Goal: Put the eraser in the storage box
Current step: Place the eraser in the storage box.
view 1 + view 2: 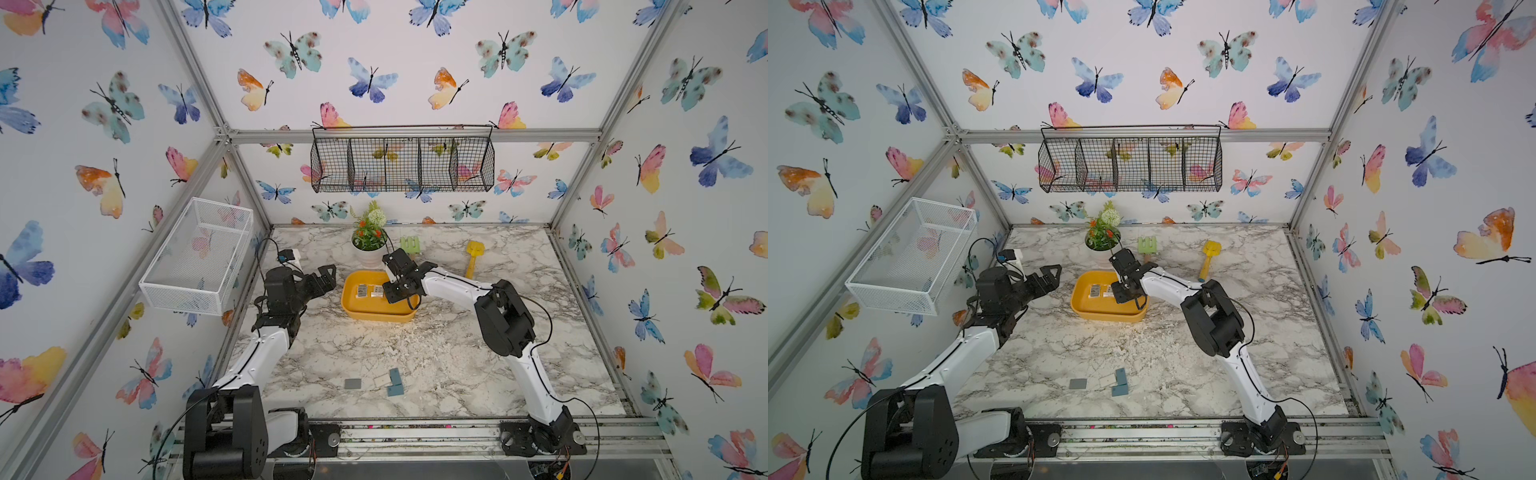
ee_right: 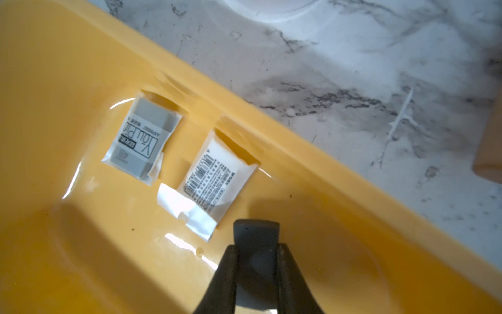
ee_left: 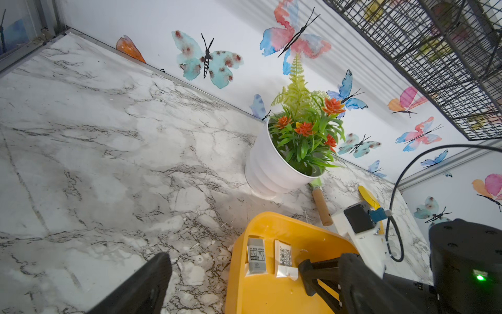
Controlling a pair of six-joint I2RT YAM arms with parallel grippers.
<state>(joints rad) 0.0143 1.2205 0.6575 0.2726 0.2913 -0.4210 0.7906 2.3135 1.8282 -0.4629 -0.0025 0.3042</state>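
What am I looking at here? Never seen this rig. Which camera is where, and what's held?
Two robot arms at a marble table, each ending in a two-finger claw. The two wide pictures come from one overhead stereo camera; the two close-ups come from cameras on each wrist. On the table: a yellow storage box with two wrapped erasers inside, a potted plant, a green toy rake, a yellow toy shovel, and flat grey and blue pieces near the front. The right claw is shut on a small grey slab, apparently an eraser, above the box. The left claw is open and empty beside the box.
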